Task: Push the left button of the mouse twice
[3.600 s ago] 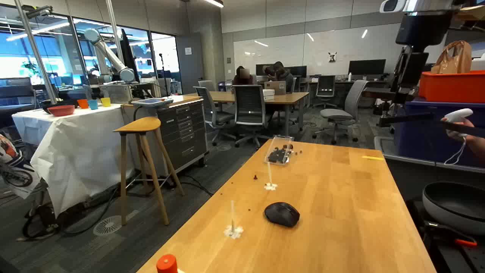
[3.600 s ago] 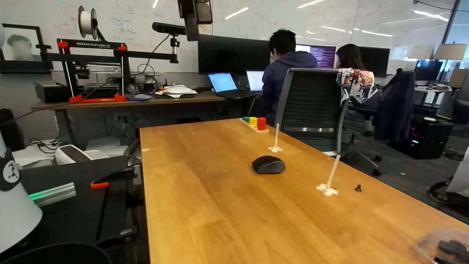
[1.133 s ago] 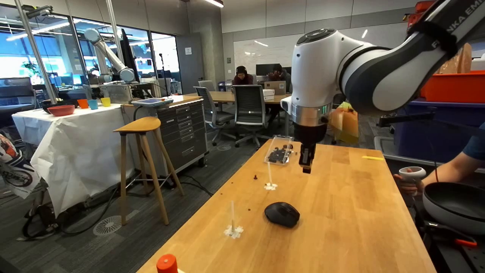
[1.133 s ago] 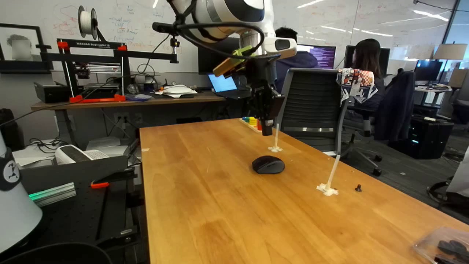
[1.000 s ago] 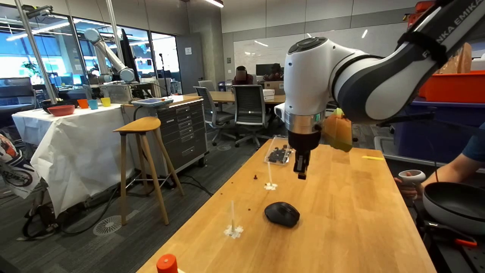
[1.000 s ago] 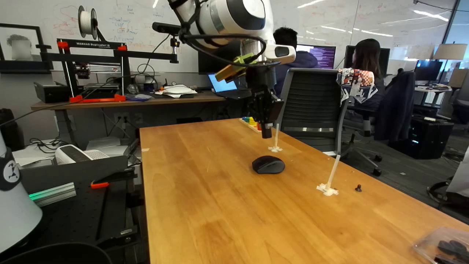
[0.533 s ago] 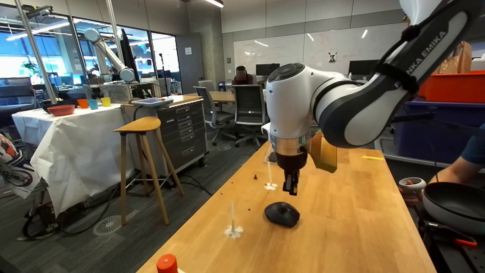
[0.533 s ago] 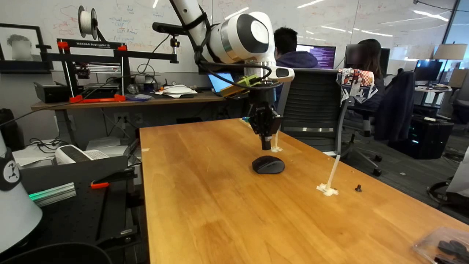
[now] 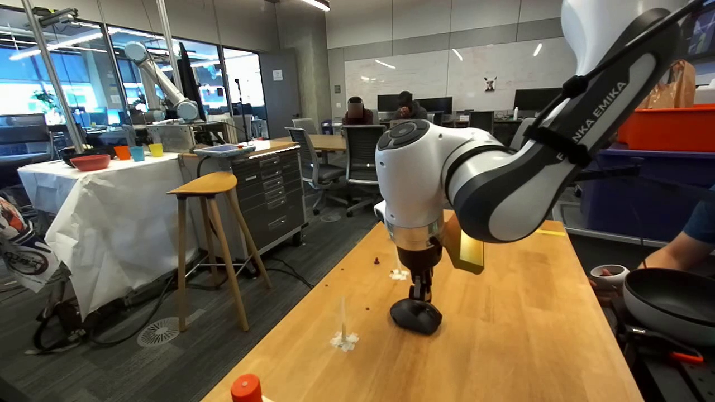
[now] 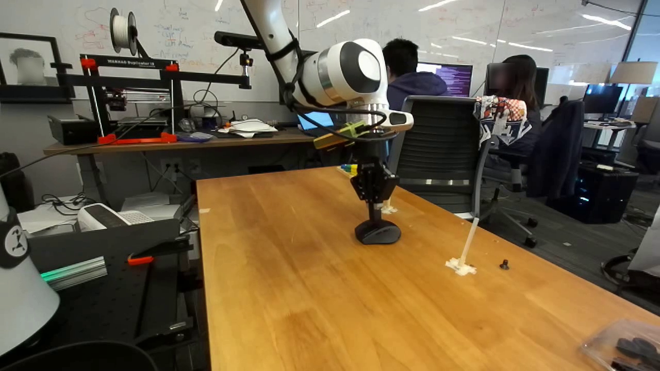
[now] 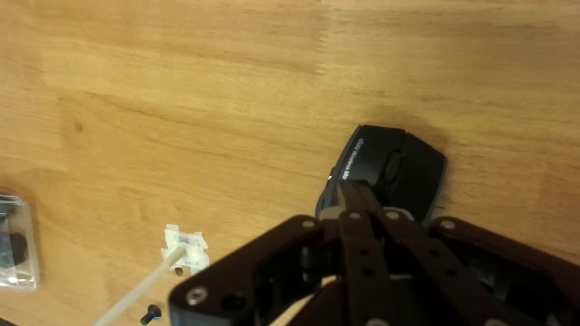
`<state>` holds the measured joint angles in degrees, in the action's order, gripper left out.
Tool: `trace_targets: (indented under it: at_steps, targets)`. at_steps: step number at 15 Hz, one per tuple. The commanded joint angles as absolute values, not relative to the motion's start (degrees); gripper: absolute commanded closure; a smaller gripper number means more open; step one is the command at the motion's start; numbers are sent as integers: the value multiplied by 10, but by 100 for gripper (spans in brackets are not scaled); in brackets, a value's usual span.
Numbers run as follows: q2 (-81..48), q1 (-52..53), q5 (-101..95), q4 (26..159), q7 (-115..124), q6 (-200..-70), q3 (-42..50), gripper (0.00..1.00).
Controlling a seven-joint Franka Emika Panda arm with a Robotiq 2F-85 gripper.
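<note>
The claw [image 10: 376, 218] points down, fingertips [image 11: 362, 197] together, apparently touching the left button [image 11: 374, 148] of the wireless mouse [image 10: 379, 234] on the wooden surface [image 10: 289, 268].

Table [image 9: 519, 329]: clear passage lay right of the mouse [image 9: 414, 318] in an exterior view, two sticks [image 9: 343, 322] obstructing left and behind.

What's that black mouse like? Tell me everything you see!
The mouse is black, low and rounded, and looks like plastic. Its top has a left button and a right button, with a scroll wheel between them. Pale letters, including "Wireless", run along its left edge. It lies flat, right way up, on the wooden table. The shut gripper points down at its top and seems to touch it; in the wrist view it hides the mouse's back.
</note>
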<state>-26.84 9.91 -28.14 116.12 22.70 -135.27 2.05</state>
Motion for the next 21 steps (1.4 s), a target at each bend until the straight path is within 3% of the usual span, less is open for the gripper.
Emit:
trace_targets:
  at_steps: [1,21]
  targets:
    - [-287,118,-281,1132,233,-1330,35,100]
    - [-312,109,-259,1096,213,-1270,29,100]
